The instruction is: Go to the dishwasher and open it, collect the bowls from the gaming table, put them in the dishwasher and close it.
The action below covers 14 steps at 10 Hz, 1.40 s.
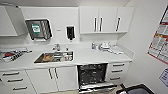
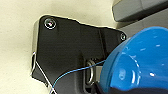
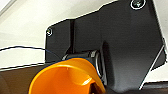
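We face the kitchen wall, and the dishwasher [image 1: 92, 75] stands open below the white surface [image 1: 100, 58], its door [image 1: 97, 88] folded down and its dark racks showing, between the white cupboard doors and the drawer stack [image 1: 117, 71]. The sink [image 1: 54, 57] lies to its left.

The blue bowl [image 2: 140, 62] sits close against our left wrist camera, rim toward the lens, glossy inside. The yellow bowl [image 3: 66, 77] sits just as close to the right wrist camera, its thin rim curling toward us. Each bowl seems to be carried by its own arm, so we judge the left pincer closed on the blue bowl and the right pincer closed on the yellow one, though the fingers themselves are hidden and we cannot confirm the contact.

We judge both bowls to be light, stiff plastic: unlikely to break, but smooth and slippery, with a thin wall that may flex a little under a pinch. The rim is the sensible place to hold, one finger inside and one outside. Being so light, a bowl could swing or slip if tilted fast, and it may skate on the wire rack when released, so we would set each one down low and gently.
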### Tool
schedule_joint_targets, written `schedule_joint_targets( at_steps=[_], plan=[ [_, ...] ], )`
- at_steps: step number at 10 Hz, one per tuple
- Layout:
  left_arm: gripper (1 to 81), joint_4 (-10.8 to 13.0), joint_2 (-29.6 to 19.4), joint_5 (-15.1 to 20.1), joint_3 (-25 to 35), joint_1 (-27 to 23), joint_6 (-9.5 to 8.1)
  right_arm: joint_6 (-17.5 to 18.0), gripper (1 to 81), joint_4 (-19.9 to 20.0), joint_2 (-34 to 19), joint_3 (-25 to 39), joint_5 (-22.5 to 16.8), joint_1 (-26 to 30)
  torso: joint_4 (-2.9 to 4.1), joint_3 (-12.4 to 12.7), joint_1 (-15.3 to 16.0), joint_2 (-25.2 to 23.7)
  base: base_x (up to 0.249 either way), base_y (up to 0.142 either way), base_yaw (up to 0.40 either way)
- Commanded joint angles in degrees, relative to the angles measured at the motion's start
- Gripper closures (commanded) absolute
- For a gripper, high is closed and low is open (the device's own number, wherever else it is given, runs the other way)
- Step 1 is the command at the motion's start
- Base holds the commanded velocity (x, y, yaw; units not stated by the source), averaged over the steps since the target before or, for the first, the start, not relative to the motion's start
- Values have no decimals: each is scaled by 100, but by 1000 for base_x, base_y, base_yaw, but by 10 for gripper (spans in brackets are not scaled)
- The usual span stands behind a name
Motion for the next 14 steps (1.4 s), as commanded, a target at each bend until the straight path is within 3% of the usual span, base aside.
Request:
schedule_joint_targets(
  at_steps=[1, 14],
  plan=[
    [811, -18, -150, 203, 58, -203, 17, -28, 811, -127, -7, 71, -231, 209, 0, 0, 1, 0, 138, 69, 0],
    [811, -9, -123, 203, 66, -203, 17, -28, 811, -127, 3, 27, -231, 183, 0, 0, 1, -2, 133, 0, 0]
  ],
)
